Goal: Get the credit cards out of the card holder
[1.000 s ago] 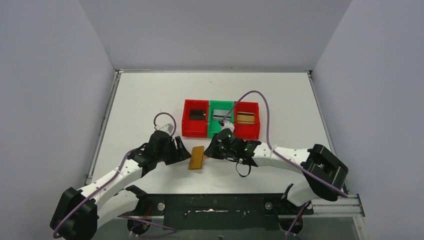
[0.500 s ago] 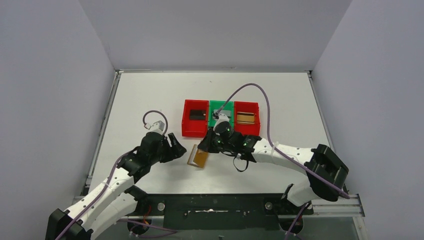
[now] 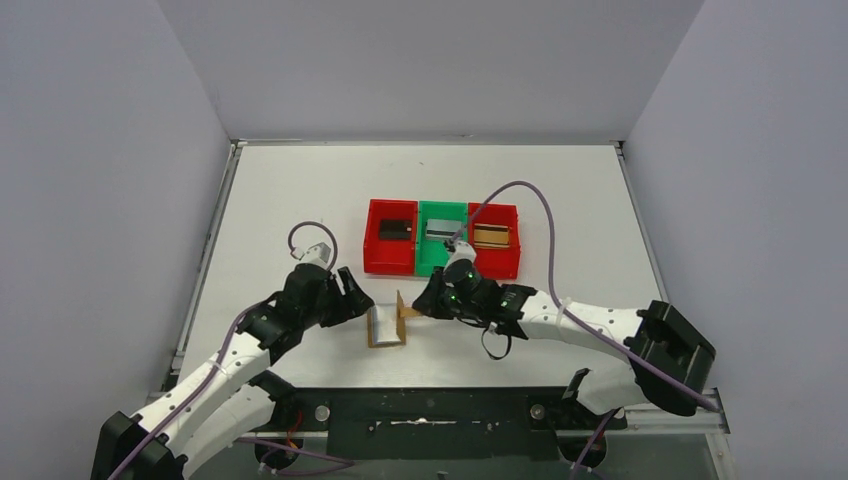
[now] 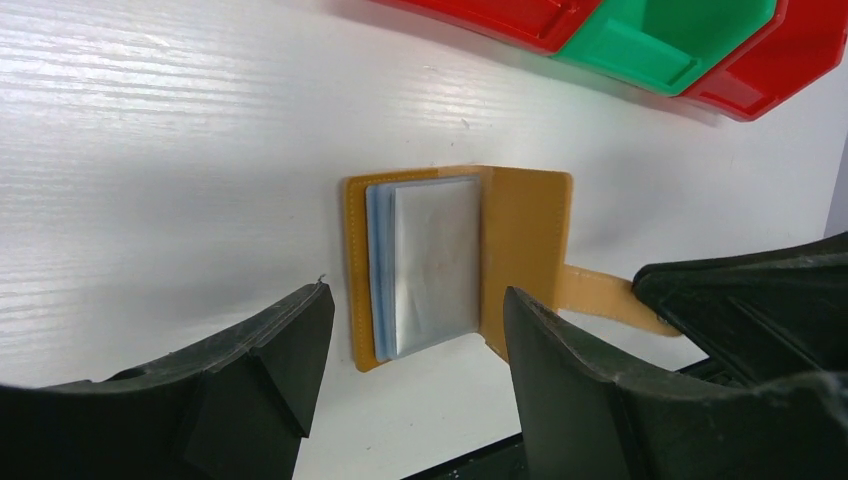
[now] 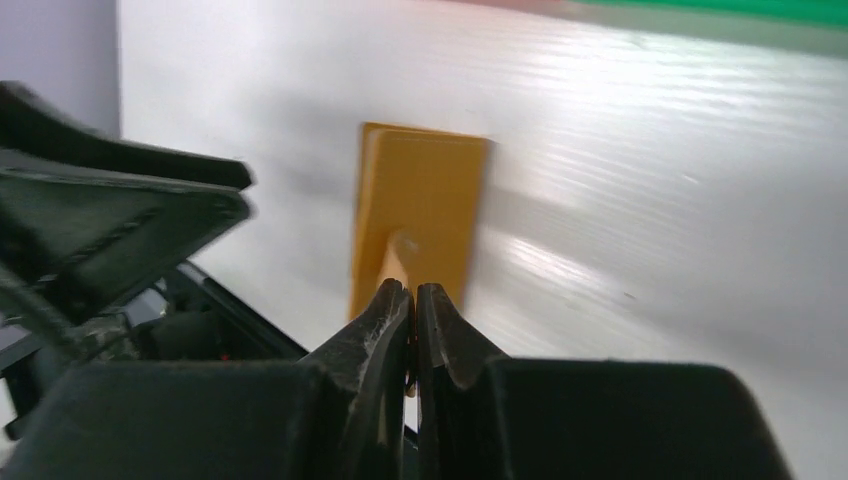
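The tan card holder [image 3: 385, 326] lies open on the table, its pale blue-grey pockets [image 4: 430, 262] facing up. Its right flap [image 4: 525, 235] stands raised. My right gripper [image 3: 421, 306] is shut on the holder's snap tab [image 4: 600, 292], seen up close in the right wrist view [image 5: 413, 290]. My left gripper [image 3: 356, 302] is open just left of the holder, its fingers apart on either side of the near edge [image 4: 415, 300]. A black card [image 3: 397, 229], a silver-grey card [image 3: 441, 232] and a gold-brown card [image 3: 491, 236] lie in the bins.
Three bins stand in a row behind the holder: a red bin [image 3: 372, 252], a green bin [image 3: 428, 262] and a second red bin [image 3: 515, 262]. The table's near edge and the arms' black base rail [image 3: 430, 410] are close in front.
The card holder lay shut and tilted a second ago. My right gripper has pulled its flap open to the right by the tab. The left gripper has widened a little beside it.
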`<action>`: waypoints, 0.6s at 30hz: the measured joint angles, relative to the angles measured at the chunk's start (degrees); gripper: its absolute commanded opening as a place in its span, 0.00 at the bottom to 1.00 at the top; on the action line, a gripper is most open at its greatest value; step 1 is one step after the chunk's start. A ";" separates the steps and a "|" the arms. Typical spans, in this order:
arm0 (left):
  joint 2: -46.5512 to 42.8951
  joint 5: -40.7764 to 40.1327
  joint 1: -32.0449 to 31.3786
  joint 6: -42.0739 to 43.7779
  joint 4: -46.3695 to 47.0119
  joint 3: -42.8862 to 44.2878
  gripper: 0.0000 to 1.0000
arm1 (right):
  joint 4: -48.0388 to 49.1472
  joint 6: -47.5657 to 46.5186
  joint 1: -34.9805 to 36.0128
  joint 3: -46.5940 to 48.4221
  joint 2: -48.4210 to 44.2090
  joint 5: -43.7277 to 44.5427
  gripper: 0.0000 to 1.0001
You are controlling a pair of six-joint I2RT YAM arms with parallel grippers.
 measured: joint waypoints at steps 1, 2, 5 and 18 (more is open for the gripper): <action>0.20 0.28 0.00 0.02 0.17 0.00 0.62 | 0.02 0.87 -0.70 -2.29 -1.44 0.74 0.00; 0.37 0.61 0.00 0.02 0.37 0.00 0.62 | 0.07 1.70 -1.31 -4.66 -2.67 1.27 0.00; 1.16 2.05 0.00 0.24 1.40 0.00 0.62 | 0.02 4.37 -2.91 -12.31 -4.57 2.60 0.00; 8.96 10.58 -2.54 2.71 7.23 0.48 0.60 | -2.08 7.65 -3.10 -17.62 -4.42 5.73 0.00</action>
